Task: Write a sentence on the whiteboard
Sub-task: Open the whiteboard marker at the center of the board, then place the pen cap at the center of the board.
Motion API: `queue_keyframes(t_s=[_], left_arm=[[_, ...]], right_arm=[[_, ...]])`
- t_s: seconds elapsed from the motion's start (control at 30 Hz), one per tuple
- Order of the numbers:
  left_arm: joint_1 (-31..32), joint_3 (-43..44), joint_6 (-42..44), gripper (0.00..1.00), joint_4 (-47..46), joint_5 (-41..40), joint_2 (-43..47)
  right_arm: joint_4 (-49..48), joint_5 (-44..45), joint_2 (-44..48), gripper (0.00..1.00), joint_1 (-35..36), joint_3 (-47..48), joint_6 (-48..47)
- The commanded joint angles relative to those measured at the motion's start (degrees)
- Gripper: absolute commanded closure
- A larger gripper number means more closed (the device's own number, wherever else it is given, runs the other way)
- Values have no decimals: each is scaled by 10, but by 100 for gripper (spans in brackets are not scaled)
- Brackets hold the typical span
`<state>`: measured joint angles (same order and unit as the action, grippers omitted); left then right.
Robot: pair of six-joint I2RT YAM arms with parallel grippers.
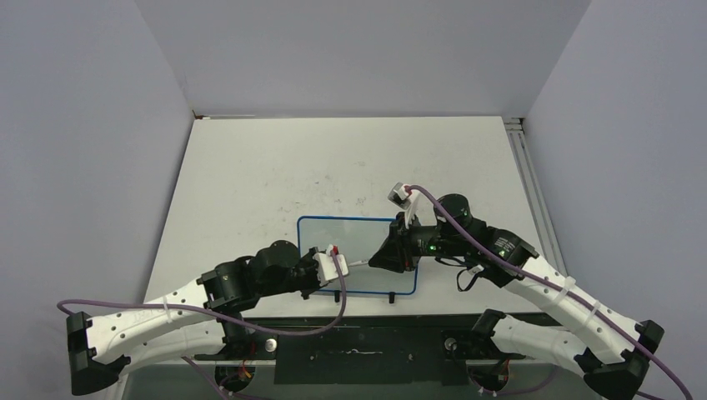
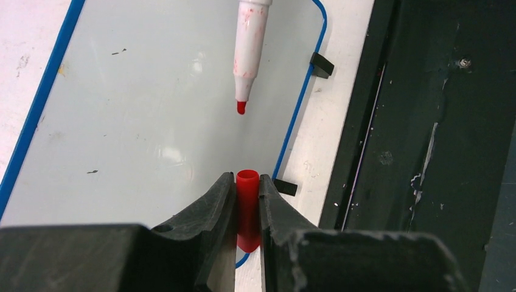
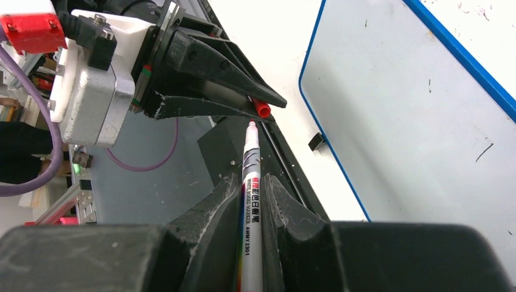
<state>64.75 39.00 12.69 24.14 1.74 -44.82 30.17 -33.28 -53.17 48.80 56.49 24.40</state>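
White scuffed tabletop (image 1: pixel 250 167), dark specks across it. Pale grey walls (image 1: pixel 83 125) on three sides. Metal rail (image 1: pixel 529 175) along right edge.

Whiteboard (image 1: pixel 358 237) flat at middle of near edge, black clips (image 2: pixel 321 64) on near side.

Left end effector (image 2: pixel 247 181) clamped on red cap (image 2: pixel 247 213). Right end effector (image 3: pixel 251 185) clamped on marker (image 3: pixel 251 152); bare red tip points at cap, just apart, above board.

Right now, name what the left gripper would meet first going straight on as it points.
Probably the red tip of the white plastic marker, straight ahead of the red cap in the left gripper; depth unclear.
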Motion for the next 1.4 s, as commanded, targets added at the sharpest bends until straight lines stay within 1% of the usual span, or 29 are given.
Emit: queue_keyframes(t_s=[0.0,0.13,0.3,0.37,0.5,0.6,0.67,0.73,0.8,0.87,0.97,1.0,1.03,1.07,1.13,1.2,1.23,1.37], left_arm=[[-9,5,-4,100,-1,-1,13],[-21,5,-10,100,-4,11,30],[-59,13,-34,100,-20,34,64],[-81,13,-46,100,-38,32,88],[-129,35,-85,100,-61,-12,123],[-153,72,-108,100,-58,-80,118],[-174,109,-120,100,-36,-113,89],[-204,139,-123,100,-13,-127,53],[-254,156,-132,100,0,-114,13],[-332,162,-152,100,1,-58,-20],[-467,150,-187,100,-30,50,-61],[-525,146,-199,100,-40,88,-76],[-561,140,-219,100,-53,120,-92],[-583,133,-229,100,-65,126,-108],[-613,122,-232,100,-76,114,-148],[-651,124,-238,100,-67,131,-197],[-661,125,-241,100,-62,124,-214],[-662,125,-236,100,-51,102,-282]], right_arm=[[6,18,10,95,0,24,-9],[13,26,17,95,0,35,-13],[17,67,37,95,-1,48,-10],[17,103,48,95,-1,50,-9],[6,224,84,95,0,58,-14],[-21,305,96,95,0,70,-16],[-32,372,92,95,0,76,-13],[-36,440,82,95,0,77,-11],[-38,487,71,95,0,80,-8],[-41,515,63,95,-1,82,-10],[-44,529,54,95,0,87,-16],[-46,530,53,95,0,88,-19],[-46,531,53,95,0,88,-20],[-47,532,53,95,0,88,-21],[-46,537,55,95,0,87,-24],[-46,544,59,95,1,85,-27],[-47,547,63,95,1,83,-28],[-65,557,80,95,0,64,-31]])
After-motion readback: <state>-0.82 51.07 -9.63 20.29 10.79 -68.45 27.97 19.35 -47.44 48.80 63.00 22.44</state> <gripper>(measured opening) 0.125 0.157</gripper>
